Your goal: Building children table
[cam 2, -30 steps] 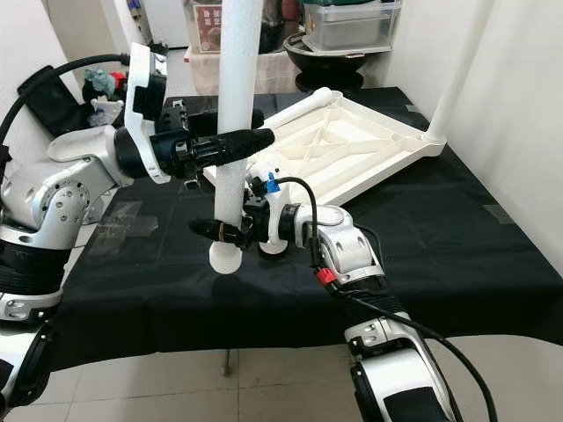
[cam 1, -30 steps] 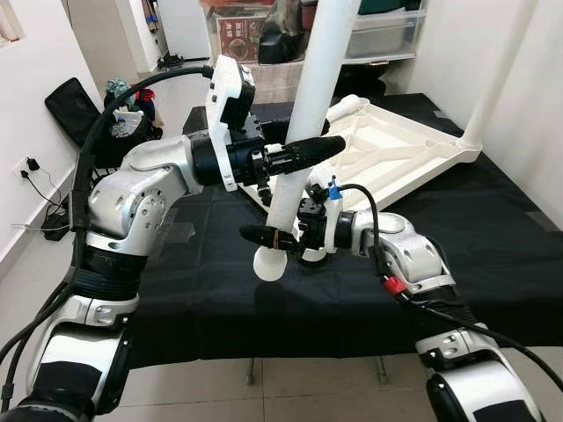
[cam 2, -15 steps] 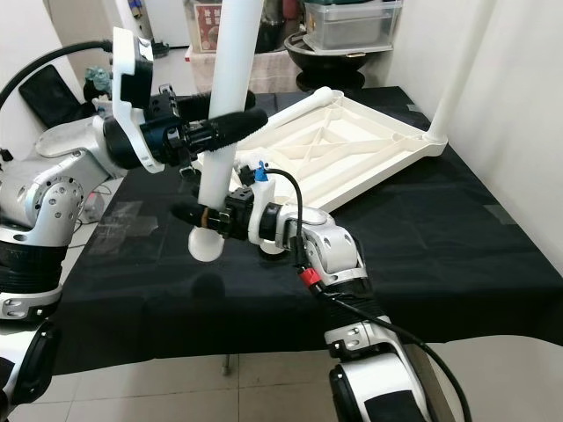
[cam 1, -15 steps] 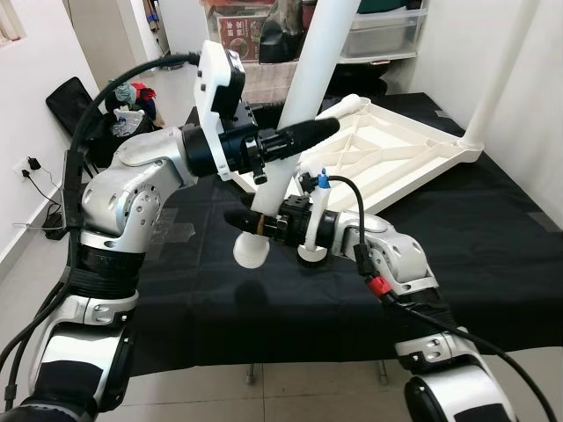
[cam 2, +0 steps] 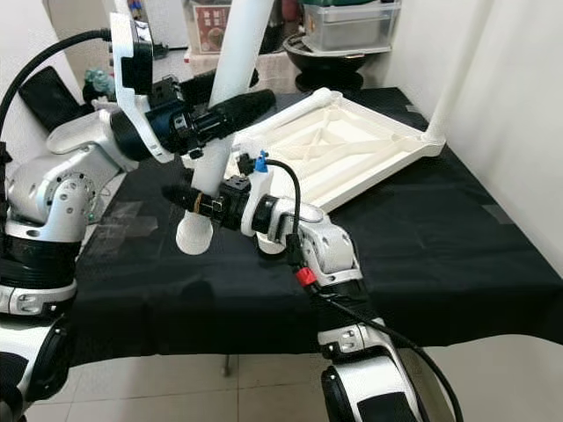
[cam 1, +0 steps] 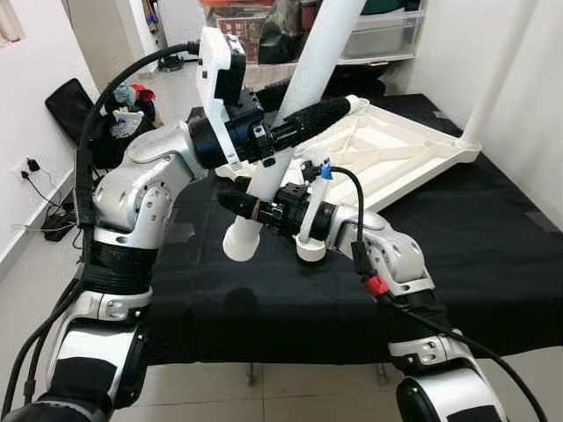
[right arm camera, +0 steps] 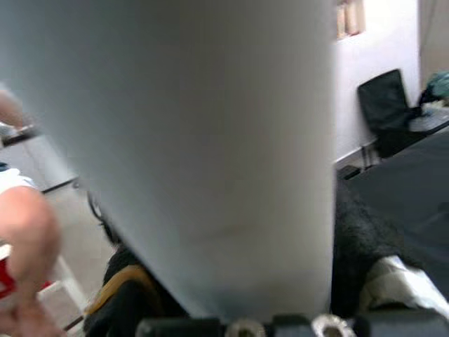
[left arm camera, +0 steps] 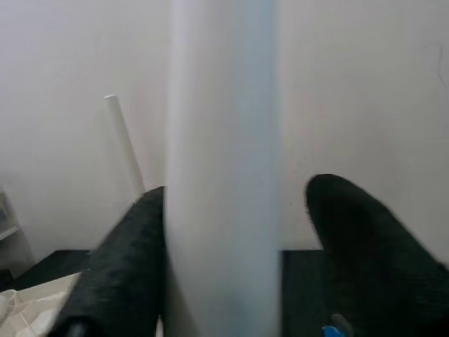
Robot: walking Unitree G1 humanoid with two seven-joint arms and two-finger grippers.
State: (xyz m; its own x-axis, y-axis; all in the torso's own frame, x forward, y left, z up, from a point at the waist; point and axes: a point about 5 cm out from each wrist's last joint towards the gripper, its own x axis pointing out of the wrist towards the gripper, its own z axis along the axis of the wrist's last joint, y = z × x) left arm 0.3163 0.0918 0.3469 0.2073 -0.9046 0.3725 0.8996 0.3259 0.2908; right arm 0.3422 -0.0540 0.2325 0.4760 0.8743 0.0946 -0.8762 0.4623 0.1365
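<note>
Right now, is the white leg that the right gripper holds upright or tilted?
Tilted: the white leg leans, foot end low by the left gripper and right gripper.

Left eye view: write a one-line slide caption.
The right tool grips a white table leg above the black table.

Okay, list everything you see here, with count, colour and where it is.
Table leg: one, white, tilted above the table, held by the right gripper.
Tabletop: one, white, upside down on the cloth, one leg fitted at its far corner.
Cloth: one, black, covering the work table.
Storage box: one, clear, at the back.
Left gripper: black fingers around the upper leg.
Right gripper: black fingers around the lower leg.
</note>
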